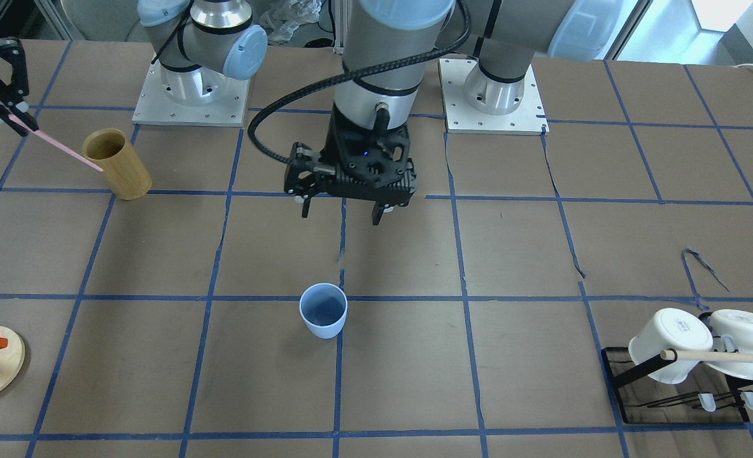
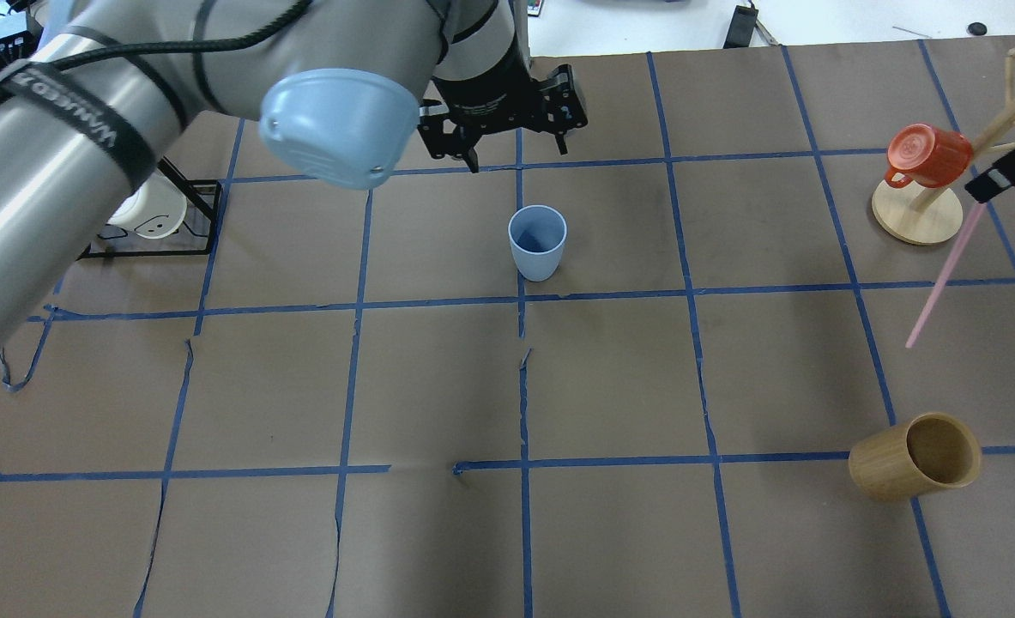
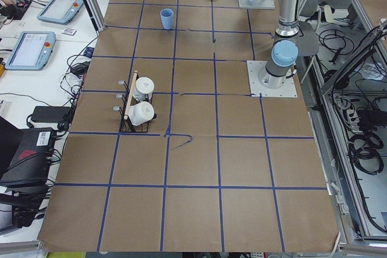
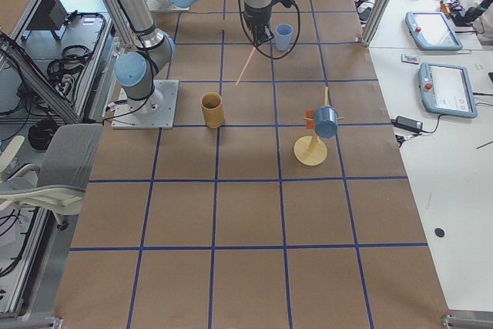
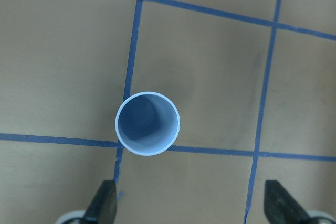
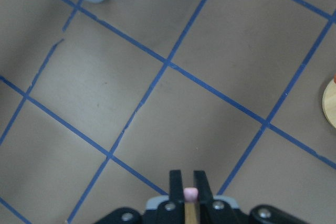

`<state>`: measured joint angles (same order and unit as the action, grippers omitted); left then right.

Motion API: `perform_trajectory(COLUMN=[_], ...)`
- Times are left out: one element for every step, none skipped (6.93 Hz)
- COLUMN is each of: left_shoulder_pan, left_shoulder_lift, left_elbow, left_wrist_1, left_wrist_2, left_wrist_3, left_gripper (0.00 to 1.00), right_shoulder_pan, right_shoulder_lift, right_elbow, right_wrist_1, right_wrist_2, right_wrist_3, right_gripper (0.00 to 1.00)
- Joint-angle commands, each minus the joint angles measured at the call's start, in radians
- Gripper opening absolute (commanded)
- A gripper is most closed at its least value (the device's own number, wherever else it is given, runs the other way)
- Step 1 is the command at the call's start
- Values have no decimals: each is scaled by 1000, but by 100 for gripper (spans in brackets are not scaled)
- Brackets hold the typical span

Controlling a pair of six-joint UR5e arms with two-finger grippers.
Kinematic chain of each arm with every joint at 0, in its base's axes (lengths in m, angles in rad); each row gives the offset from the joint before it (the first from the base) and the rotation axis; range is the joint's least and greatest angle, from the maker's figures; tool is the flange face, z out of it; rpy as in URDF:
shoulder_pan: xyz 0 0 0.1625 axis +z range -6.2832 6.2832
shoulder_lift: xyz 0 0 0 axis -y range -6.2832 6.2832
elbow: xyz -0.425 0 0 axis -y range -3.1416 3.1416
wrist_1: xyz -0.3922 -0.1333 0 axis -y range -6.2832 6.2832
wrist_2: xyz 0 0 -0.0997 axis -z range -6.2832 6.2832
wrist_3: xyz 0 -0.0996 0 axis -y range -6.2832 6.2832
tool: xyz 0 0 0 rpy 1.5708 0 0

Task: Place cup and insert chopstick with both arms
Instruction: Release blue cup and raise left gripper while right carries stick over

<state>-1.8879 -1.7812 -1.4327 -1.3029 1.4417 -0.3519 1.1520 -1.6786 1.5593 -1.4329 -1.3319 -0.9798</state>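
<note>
The light blue cup [image 1: 323,310] stands upright near the table's middle; it also shows in the overhead view [image 2: 537,242] and from straight above in the left wrist view [image 5: 147,123]. My left gripper [image 1: 341,215] is open and empty, raised above the table just to the robot side of the cup; its fingertips [image 5: 105,203] frame the cup in the wrist view. My right gripper [image 1: 16,119] is shut on the pink chopstick [image 1: 58,145], held in the air and slanting down. The chopstick shows at the overhead view's right edge [image 2: 943,275] and between the fingers in the right wrist view [image 6: 190,194].
A tan wooden cylinder [image 2: 915,457] stands near the right arm's side. A wooden mug tree with an orange mug [image 2: 927,154] is at the far right. A black rack with white mugs [image 1: 701,343] and a wooden rod sits on the left arm's side.
</note>
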Motion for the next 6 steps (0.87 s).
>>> perform_trajectory(left_shoulder_pan=[100, 160, 220, 266, 283, 302], left_shoulder_lift=[177, 225, 245, 253, 256, 256], left_elbow=[-83, -74, -69, -72, -80, -83], left_wrist_1=[-233, -353, -389, -389, -386, -378], left_wrist_2=[37, 54, 54, 54, 54, 54], left_wrist_3=[112, 134, 175, 239, 264, 318], left_gripper=[100, 100, 100, 100, 100, 100], right_shoulder_pan=[191, 300, 410, 501, 549, 580], right_shoulder_lift=[58, 80, 120, 140, 169, 218], right_elbow=[-4, -4, -4, -4, -2, -2], right_wrist_1=[-197, -299, -414, -520, -590, -660], right_wrist_2=[51, 54, 54, 54, 54, 54], right_wrist_3=[151, 268, 402, 482, 542, 556], right_gripper=[0, 0, 0, 0, 0, 0])
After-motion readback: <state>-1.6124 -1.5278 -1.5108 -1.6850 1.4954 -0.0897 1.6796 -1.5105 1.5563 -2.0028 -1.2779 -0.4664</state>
